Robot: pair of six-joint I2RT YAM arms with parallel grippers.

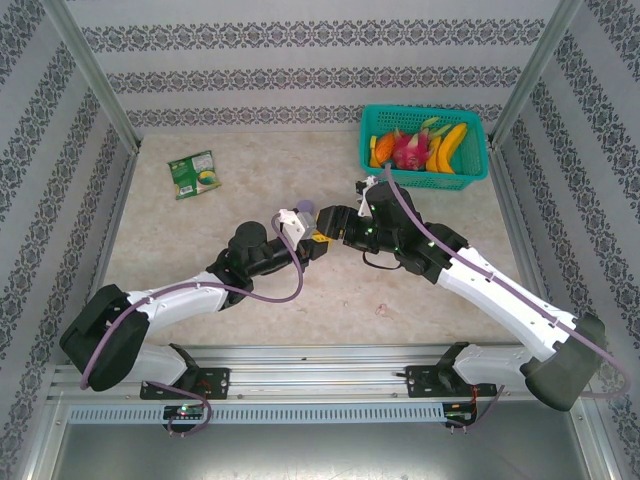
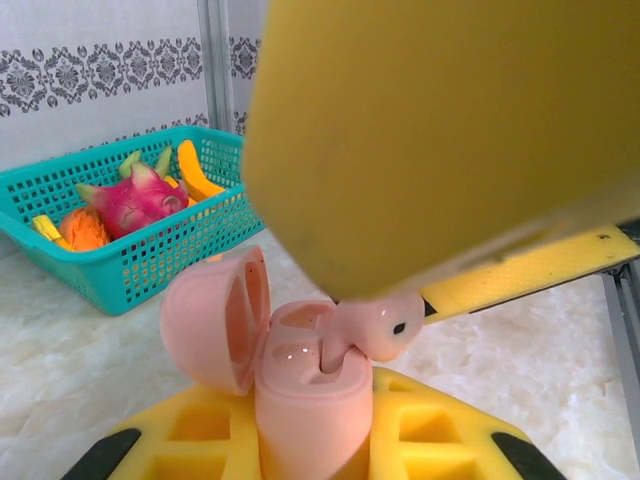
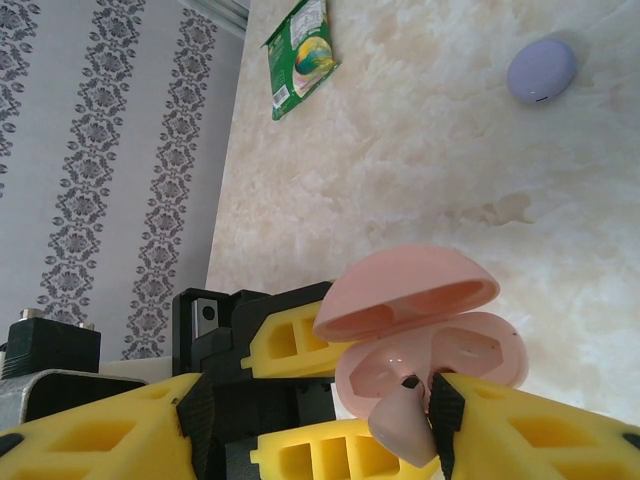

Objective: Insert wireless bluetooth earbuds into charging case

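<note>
My left gripper [image 2: 310, 445] is shut on the base of the pink charging case [image 2: 305, 400], held upright with its lid [image 2: 215, 320] hinged open to the left. One pale pink earbud [image 2: 375, 325] has its stem in the case's right-hand slot, its head sticking out to the right. The right gripper [image 3: 318, 415] stands open over the case [image 3: 430, 350]. One of its fingers [image 3: 445, 420] touches the earbud [image 3: 405, 430], and the other is well clear. From above, both grippers [image 1: 312, 243] [image 1: 328, 228] meet at mid-table.
A closed lilac round case [image 3: 541, 70] lies on the table just beyond the grippers. A green packet [image 1: 193, 174] lies at the far left. A teal basket [image 1: 425, 148] of toy fruit stands at the far right. Metal frame posts flank the marble table.
</note>
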